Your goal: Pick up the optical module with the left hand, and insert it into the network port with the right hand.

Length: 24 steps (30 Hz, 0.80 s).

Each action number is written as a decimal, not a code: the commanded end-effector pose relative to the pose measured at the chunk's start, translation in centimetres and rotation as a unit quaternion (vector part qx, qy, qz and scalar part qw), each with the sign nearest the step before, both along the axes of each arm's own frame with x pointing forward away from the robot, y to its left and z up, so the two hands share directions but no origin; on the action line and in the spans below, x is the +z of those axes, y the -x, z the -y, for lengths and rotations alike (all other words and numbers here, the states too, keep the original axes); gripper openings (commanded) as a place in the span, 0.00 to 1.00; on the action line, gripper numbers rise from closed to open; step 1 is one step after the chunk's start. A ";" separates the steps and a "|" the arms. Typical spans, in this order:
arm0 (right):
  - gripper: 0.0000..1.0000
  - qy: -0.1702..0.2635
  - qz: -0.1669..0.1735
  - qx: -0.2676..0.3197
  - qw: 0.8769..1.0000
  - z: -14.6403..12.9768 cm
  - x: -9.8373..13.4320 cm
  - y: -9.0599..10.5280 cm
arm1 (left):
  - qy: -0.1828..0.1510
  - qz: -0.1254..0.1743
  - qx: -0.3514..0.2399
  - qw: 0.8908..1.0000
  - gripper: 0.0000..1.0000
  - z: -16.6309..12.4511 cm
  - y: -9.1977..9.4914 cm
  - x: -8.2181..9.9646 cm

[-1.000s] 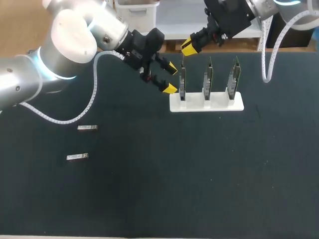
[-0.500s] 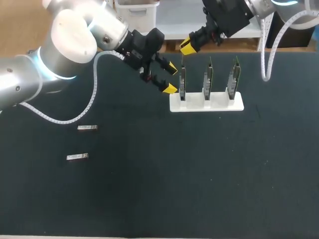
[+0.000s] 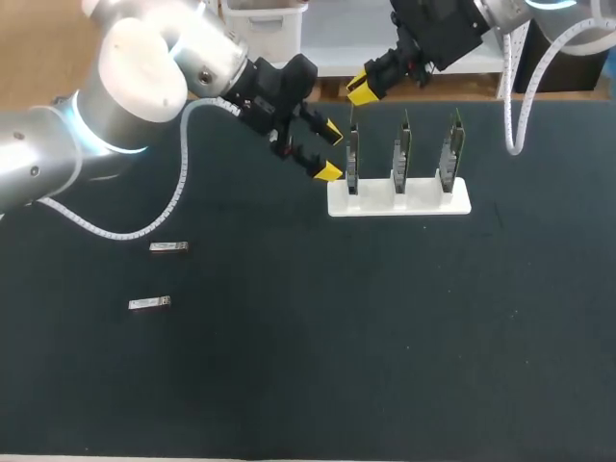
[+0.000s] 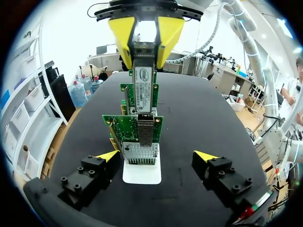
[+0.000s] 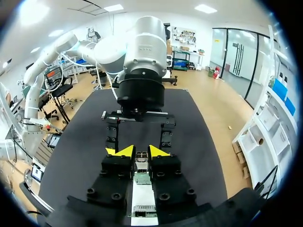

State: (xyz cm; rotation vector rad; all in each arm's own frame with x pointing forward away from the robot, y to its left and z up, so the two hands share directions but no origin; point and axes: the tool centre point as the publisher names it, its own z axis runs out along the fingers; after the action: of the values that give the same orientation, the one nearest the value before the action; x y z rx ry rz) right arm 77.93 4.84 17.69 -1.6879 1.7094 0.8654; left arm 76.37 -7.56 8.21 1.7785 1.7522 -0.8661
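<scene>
Pinching optical module [image 4: 143,82] in right gripper [image 4: 145,35], hanging just above network port [image 4: 142,144]. Flanking the card [image 4: 113,124] with left gripper [image 3: 330,152] splayed, empty. Looks light, rigid, slick; best held by flat sides at tail, nose free.

Only one word can be read. The one clear piece of print is a white label [image 4: 143,87] on the optical module [image 4: 143,54], which is clamped between the yellow tips of the right gripper [image 4: 146,35] at the far side of the table. The label has a blue "intel" mark at its top and rows of fine dark print below, the fine print too small to make out. The two loose modules [image 3: 168,247] [image 3: 149,304] lying at the left of the table are too small to show any lettering.
</scene>
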 end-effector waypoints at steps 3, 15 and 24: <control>0.00 0.002 0.001 -0.002 1.000 0.0 -0.3 0.2 | -0.001 -0.001 -0.002 1.000 1.00 0.1 -0.2 0.0; 0.00 0.010 -0.001 0.000 1.000 -0.2 -0.8 0.1 | -0.001 -0.001 -0.002 1.000 1.00 0.1 -0.2 0.0; 0.00 0.018 -0.006 -0.001 1.000 -0.2 -1.5 0.2 | -0.001 -0.001 -0.002 1.000 1.00 0.1 -0.2 0.0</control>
State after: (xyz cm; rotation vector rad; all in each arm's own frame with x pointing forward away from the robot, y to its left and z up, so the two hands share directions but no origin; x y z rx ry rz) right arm 77.73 4.92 16.33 -1.7083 1.7418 0.8529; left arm 76.38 -7.56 8.21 1.7785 1.7522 -0.8661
